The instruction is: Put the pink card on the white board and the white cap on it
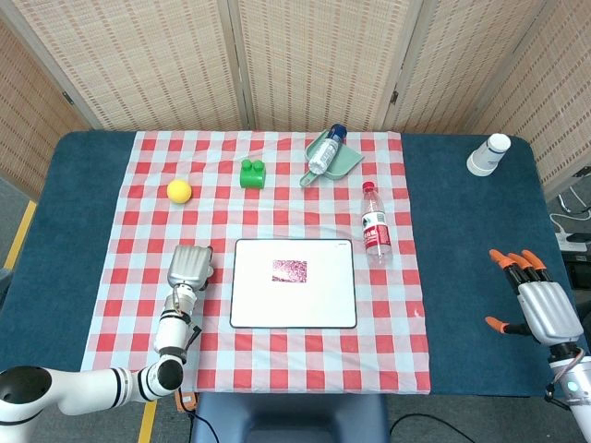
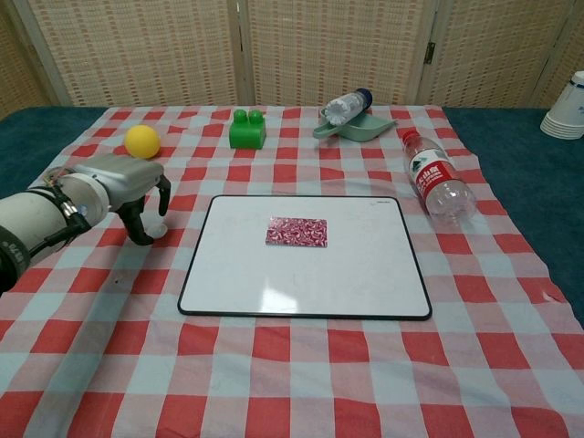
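With the pink card (image 2: 297,231) already lying on the white board (image 2: 274,283), the left hand (image 2: 128,187) has its fingers curled down around the white cap (image 2: 157,230) on the checked cloth (image 2: 301,374), though a firm grip cannot be confirmed, so it should pinch squarely before lifting; the right hand (image 1: 543,305) rests spread and empty.
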Robot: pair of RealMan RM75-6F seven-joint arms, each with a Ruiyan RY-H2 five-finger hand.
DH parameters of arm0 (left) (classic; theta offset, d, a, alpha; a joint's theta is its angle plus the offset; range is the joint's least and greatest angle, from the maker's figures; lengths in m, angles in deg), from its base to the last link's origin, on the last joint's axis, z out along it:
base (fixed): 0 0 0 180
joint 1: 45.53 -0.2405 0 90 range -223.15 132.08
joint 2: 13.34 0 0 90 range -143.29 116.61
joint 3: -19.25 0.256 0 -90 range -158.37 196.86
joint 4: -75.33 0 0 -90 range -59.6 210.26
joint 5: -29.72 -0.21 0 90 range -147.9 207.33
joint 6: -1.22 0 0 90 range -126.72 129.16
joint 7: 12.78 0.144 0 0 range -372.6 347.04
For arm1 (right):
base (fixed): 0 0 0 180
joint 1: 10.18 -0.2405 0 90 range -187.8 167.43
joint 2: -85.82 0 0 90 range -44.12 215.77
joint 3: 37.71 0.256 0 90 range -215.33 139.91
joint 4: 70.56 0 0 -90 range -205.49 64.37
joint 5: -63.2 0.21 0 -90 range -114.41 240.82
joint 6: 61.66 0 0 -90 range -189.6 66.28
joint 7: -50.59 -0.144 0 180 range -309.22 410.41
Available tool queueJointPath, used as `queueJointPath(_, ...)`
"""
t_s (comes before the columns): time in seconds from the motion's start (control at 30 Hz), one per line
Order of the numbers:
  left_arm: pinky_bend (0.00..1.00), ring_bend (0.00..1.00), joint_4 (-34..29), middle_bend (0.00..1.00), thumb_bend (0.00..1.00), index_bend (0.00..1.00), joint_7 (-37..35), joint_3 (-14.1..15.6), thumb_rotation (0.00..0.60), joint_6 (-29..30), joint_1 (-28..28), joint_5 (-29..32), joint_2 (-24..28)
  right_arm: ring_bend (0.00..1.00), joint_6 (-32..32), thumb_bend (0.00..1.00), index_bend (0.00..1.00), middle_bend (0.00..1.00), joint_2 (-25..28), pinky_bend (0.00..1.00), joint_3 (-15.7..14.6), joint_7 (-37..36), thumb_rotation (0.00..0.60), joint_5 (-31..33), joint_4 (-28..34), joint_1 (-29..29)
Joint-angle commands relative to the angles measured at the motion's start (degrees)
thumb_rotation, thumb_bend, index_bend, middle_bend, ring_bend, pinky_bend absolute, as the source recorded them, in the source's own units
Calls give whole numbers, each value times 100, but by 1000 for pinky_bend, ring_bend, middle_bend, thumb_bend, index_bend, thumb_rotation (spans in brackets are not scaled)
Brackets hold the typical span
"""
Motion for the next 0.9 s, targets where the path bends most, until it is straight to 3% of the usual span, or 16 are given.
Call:
queueJointPath(0.03, 1000, 1000, 36, 1000, 242, 435, 2, 15, 600, -21, 0, -3, -11, 66, -5, 27, 37, 152, -1, 68, 0, 6, 600, 2, 2, -2)
queueJointPath(0.9, 1000, 1000, 405, 1000, 279, 468, -57, -37, 600, -304, 58, 107, -127, 66, -115, 27, 37, 152, -37, 68, 15, 69, 600, 82, -18, -44)
